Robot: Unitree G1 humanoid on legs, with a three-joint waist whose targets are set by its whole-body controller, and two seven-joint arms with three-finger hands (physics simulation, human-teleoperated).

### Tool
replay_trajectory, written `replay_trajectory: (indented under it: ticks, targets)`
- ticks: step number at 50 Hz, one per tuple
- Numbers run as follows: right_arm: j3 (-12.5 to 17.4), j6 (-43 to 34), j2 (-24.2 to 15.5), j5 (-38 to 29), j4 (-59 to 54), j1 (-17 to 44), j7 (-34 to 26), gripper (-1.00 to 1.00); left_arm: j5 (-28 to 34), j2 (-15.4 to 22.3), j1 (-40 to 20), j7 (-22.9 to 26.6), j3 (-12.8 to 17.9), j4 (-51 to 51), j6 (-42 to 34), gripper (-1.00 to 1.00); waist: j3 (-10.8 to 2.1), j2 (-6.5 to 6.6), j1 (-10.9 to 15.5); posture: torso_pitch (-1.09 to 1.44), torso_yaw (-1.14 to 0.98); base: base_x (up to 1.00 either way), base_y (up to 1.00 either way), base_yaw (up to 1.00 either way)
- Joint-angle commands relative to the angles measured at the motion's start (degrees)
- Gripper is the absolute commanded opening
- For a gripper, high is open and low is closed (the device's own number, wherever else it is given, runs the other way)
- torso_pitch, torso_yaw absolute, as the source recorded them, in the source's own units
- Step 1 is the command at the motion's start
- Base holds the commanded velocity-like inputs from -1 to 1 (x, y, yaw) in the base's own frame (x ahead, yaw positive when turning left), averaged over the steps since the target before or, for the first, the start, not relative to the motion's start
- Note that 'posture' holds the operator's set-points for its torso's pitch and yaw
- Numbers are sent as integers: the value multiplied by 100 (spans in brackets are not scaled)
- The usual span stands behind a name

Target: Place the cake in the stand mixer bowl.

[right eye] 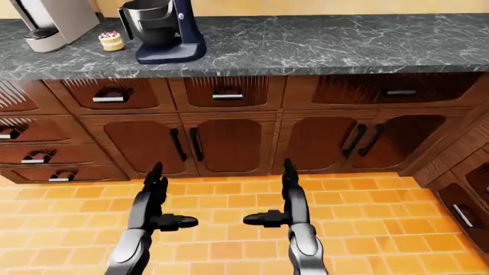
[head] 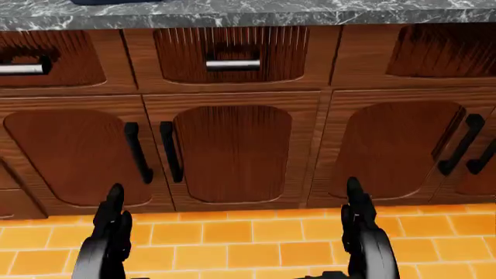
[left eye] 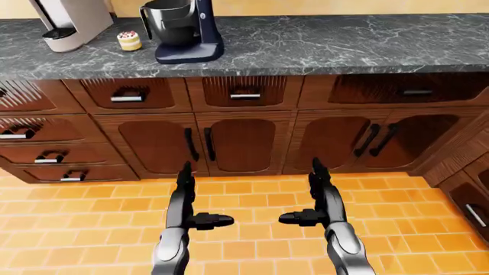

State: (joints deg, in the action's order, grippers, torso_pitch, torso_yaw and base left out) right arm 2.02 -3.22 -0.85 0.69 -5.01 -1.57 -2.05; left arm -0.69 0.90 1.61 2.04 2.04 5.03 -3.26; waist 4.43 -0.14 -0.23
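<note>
A small cake (left eye: 129,40) with pale sides and a dark topping sits on the grey marble counter (left eye: 321,43) at the upper left of the left-eye view. Just right of it stands the dark blue stand mixer (left eye: 187,31), its dark bowl (left eye: 170,22) facing the cake. Both hands hang low over the orange tile floor, far below the counter. My left hand (left eye: 192,201) is open, fingers straight up and thumb pointing inward. The right hand (left eye: 309,199) mirrors it, open and holding nothing.
A grey coffee machine (left eye: 69,22) stands at the counter's far left. Brown drawers and cabinet doors (left eye: 241,143) with dark handles fill the space under the counter. More cabinets (left eye: 470,189) jut out at the right edge. Orange tile floor (left eye: 252,229) lies between me and the cabinets.
</note>
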Motion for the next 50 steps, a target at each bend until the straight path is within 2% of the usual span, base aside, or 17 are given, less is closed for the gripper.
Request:
replay_trajectory:
  ticks: [1, 2, 3, 4, 5, 7, 12, 30, 39, 50]
  targets:
    - [-77, -269, -116, -321, 1469, 122, 110, 100, 151, 84, -199, -33, -64, -1333, -265, 100, -5, -45, -12, 0, 0, 0, 0, 0]
    - [-78, -343, -99, -373, 1595, 93, 87, 100, 180, 71, -193, -21, -57, -1404, -318, 100, -234, -45, 10, 0, 0, 0, 0, 0]
    - [-71, -373, -83, -393, 1638, 82, 72, 100, 197, 61, -191, -12, -57, -1458, -360, 100, -381, -11, 40, 0, 0, 0, 0, 0]
    - [-70, -377, -66, -411, 1686, 61, 54, 100, 205, 51, -197, -6, -47, -1481, -378, 100, -195, -31, 34, 0, 0, 0, 0, 0]
    - [-73, -378, -55, -428, 1723, 39, 44, 100, 217, 46, -195, -2, -44, -1477, -364, 100, -118, -42, 39, 0, 0, 0, 0, 0]
    - [-75, -400, -31, -424, 1763, 48, 22, 100, 234, 38, -199, 1, -42, -1526, -404, 100, -385, -51, 43, 0, 0, 0, 0, 0]
    - [-58, -489, -38, -454, 1849, 92, 2, 100, 263, 27, -187, 10, -49, -1585, -428, 100, -476, -37, 47, 0, 0, 0, 0, 0]
    - [93, -1424, -171, -723, 2751, 554, -145, 100, 322, 91, -558, 9, 39, -2509, -1281, 100, -528, -24, 52, 0, 0, 0, 0, 0]
    - [252, -2003, -289, -790, 3344, 875, -275, 100, 315, 162, -1102, -3, 87, -3483, -2348, 100, -480, -32, 48, 0, 0, 0, 0, 0]
    - [354, -2792, -411, -974, 4080, 1279, -316, 100, 281, 239, -1303, -7, 173, -3795, -2675, 100, -451, -31, 52, 0, 0, 0, 0, 0]
